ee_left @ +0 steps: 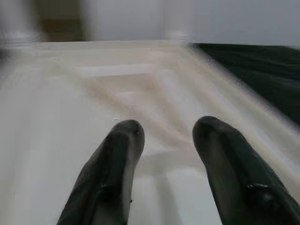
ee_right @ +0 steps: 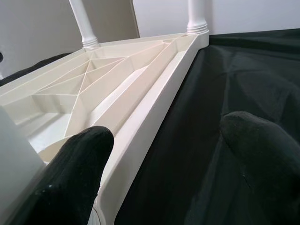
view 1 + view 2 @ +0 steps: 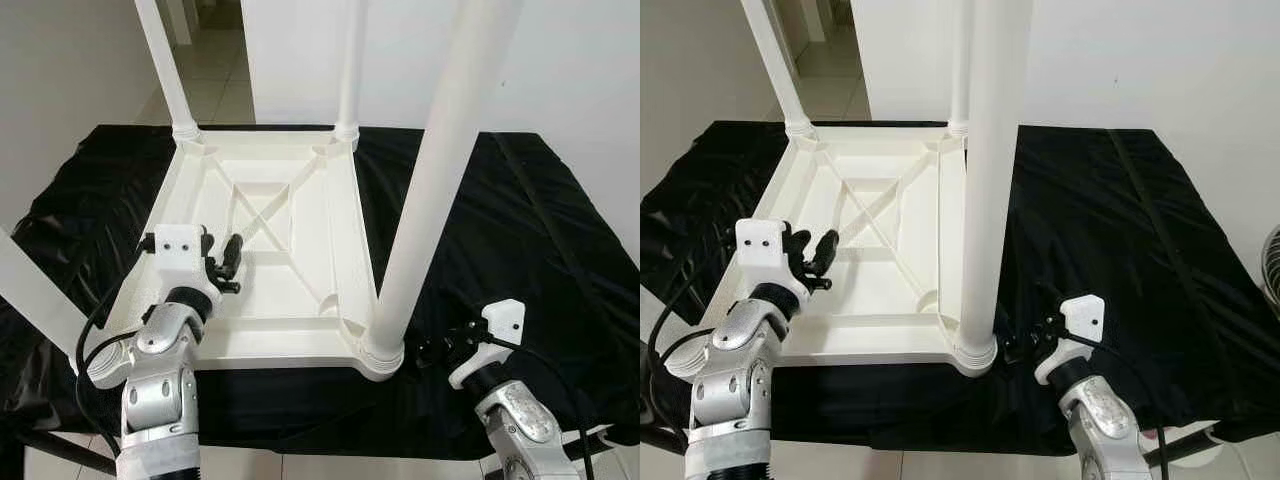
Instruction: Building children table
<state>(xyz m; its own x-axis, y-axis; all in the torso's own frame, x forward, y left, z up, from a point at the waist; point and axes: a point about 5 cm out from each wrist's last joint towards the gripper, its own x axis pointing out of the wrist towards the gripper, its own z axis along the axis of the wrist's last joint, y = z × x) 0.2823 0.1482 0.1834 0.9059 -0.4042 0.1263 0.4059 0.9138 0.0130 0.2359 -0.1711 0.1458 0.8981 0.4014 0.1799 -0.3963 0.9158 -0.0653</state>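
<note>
Left eye view: the white children's tabletop (image 3: pixel 262 250) is lying upside down on the black-draped bench (image 3: pixel 500 230), with legs (image 3: pixel 432 180) standing in its corners. The left pincer (image 3: pixel 228 262) is hovering over its ribbed underside.

Left wrist view: its fingers (image 1: pixel 115 173) are spread, released.

Right wrist view: the right pincer's fingers (image 2: pixel 70 183) are gaping, empty, beside the tabletop's edge (image 2: pixel 154 103).

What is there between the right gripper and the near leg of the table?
Only black cloth. In the left eye view, a short bare stretch of it separates the right gripper from the near leg.
</note>
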